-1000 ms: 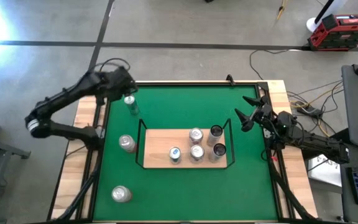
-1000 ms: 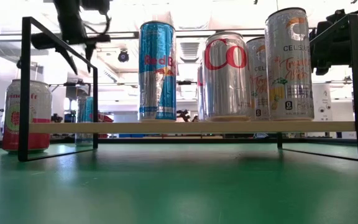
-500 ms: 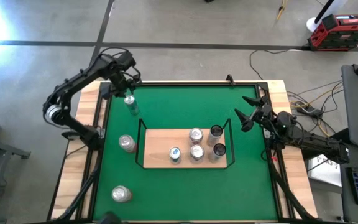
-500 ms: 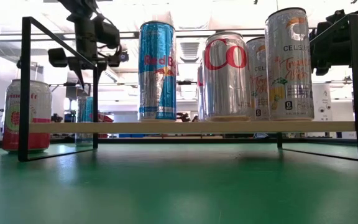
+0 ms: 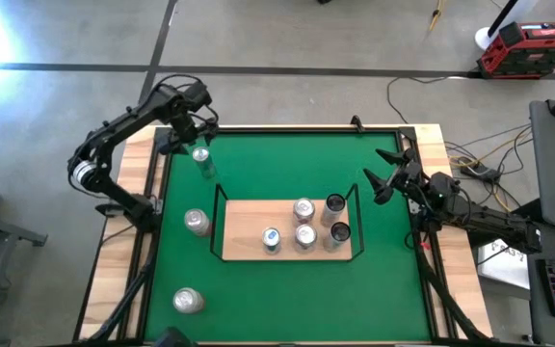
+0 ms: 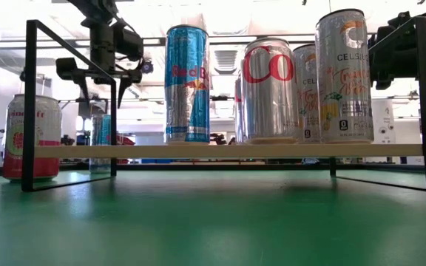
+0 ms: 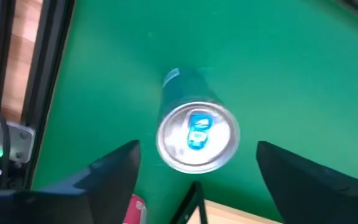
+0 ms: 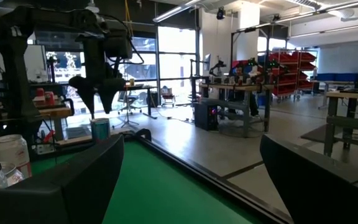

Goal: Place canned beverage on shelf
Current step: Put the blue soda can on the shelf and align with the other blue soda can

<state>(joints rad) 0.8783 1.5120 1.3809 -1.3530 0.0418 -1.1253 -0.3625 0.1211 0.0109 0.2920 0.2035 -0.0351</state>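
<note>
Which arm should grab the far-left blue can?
Left. Its open claw hovers right above the can; the right claw waits open at the table's right edge, beyond the shelf.

- A robotics lab or workshop, large and open.
- Bare concrete floor (image 5: 287,39) marked with dark lines runs around the green-topped table (image 5: 287,159).
- Loose cables (image 5: 470,154) trail beside the table; a red toolbox (image 5: 530,48) sits on the floor.
- Past the table, red racks (image 8: 284,84) line a wall.
- Work benches (image 8: 241,106) carry more equipment.
- Tall windows (image 8: 176,65) and ceiling strip lights (image 8: 179,9) light the hall.
</note>
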